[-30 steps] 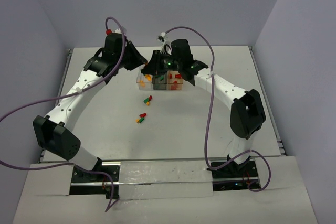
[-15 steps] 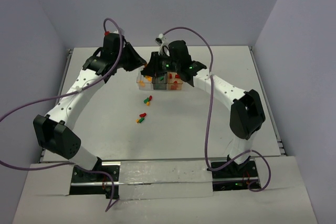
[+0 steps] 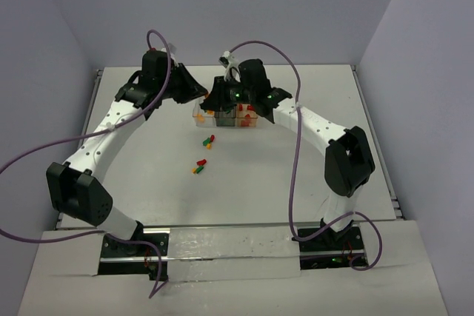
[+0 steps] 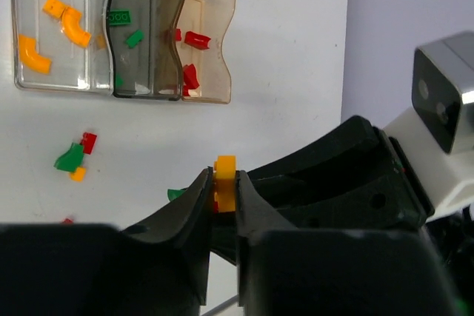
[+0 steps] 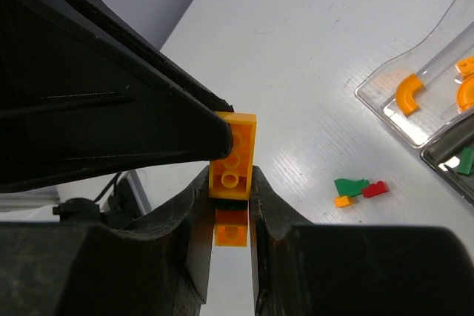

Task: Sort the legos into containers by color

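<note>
Both grippers meet above the left end of the containers (image 3: 226, 115). My left gripper (image 4: 224, 183) is shut on an orange lego (image 4: 224, 177), gripped edge-on. In the right wrist view my right gripper (image 5: 232, 183) is shut on the same small stack: an orange lego (image 5: 233, 155) on top, a thin dark layer, and an orange piece (image 5: 230, 227) below. The left finger's tip (image 5: 185, 135) overlaps its upper end. The clear bin (image 4: 63, 72) holds orange pieces, the dark grey bin (image 4: 144, 57) green ones, and the amber bin (image 4: 211, 72) red ones.
Loose legos lie on the white table in front of the bins: a green, red and orange cluster (image 3: 209, 140) and another small group (image 3: 199, 166) nearer the bases. The first cluster also shows in the wrist views (image 4: 74, 159) (image 5: 359, 189). Purple cables arc over both arms.
Both wrists have sunk slightly, still joined on the orange lego. The loose legos and the bins have not moved.
</note>
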Motion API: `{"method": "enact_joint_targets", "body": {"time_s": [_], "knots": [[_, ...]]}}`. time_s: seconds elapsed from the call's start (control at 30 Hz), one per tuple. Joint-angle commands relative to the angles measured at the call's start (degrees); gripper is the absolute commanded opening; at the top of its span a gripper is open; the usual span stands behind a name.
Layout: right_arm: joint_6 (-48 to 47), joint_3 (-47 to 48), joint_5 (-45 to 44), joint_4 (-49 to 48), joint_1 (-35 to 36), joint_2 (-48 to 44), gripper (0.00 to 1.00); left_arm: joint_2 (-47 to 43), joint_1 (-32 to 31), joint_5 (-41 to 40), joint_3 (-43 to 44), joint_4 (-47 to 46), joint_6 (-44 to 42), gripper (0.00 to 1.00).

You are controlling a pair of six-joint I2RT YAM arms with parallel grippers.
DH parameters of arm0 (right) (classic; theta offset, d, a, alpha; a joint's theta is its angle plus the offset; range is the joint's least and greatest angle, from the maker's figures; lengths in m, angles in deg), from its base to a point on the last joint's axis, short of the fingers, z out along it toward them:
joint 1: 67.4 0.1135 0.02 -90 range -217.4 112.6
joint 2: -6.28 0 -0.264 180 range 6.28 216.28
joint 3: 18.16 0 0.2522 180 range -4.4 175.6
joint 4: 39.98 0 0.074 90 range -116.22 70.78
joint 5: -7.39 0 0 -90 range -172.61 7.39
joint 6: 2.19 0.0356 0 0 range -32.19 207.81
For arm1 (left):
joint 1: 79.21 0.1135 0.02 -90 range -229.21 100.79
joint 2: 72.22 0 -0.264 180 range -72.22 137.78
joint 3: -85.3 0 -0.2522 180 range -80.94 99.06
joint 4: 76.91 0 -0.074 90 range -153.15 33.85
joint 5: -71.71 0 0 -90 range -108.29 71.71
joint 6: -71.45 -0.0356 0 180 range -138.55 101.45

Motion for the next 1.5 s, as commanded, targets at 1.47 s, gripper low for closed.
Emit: {"method": "enact_joint_targets", "body": {"time_s": [1.47], "knots": [[43.89,-17.24,14.19,-33.04,-11.89,-9.47,0.0,-10.08,3.42,34.37,-19.88,-40.19,1.76,0.49]]}}
